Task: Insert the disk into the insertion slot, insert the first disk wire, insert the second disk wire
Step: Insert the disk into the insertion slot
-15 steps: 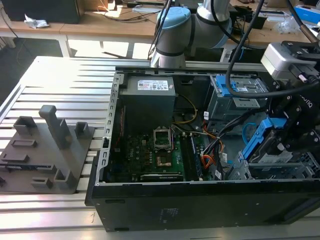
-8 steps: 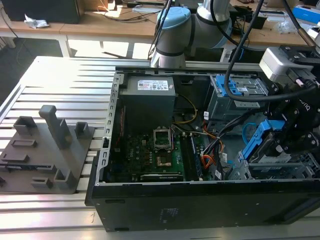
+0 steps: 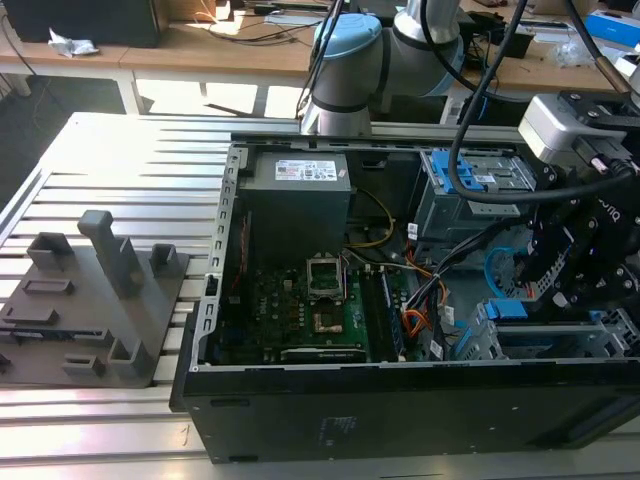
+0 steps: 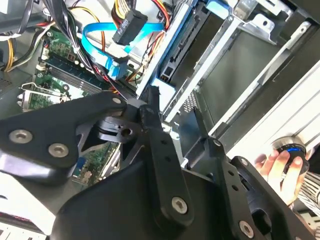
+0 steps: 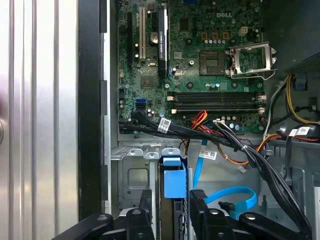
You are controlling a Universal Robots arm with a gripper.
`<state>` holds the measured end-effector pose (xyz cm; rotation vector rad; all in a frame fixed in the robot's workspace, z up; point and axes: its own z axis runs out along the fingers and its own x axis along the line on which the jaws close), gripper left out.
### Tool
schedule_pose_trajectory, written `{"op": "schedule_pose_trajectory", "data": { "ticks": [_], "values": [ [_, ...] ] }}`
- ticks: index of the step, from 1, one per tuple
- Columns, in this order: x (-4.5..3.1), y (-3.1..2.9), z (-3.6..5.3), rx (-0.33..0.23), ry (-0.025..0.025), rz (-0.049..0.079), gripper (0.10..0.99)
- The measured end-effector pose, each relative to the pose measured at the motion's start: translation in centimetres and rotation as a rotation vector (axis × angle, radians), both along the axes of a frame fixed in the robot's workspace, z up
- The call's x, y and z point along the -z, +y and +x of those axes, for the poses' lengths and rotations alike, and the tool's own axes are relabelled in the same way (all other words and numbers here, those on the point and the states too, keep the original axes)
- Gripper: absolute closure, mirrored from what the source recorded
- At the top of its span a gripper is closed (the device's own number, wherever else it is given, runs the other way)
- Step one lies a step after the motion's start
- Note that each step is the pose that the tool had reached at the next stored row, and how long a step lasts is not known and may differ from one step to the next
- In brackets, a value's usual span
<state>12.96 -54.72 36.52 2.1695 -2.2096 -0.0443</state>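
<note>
Gripper (image 5: pixel 171 197) at disk (image 5: pixel 174 182), blue cable (image 5: pixel 235 194) beside

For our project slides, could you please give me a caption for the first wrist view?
Gripper at a blue clip on the grey metal cage; light blue cable alongside, motherboard beyond.
</note>
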Motion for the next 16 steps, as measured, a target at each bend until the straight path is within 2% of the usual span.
{"op": "schedule_pose_trajectory", "data": {
  "ticks": [5, 16],
  "values": [
    [0.01, 0.0, 0.0, 0.0, 0.0, 0.0, 0.976],
    [0.02, 0.0, 0.0, 0.0, 0.0, 0.0, 0.98]
  ]
}}
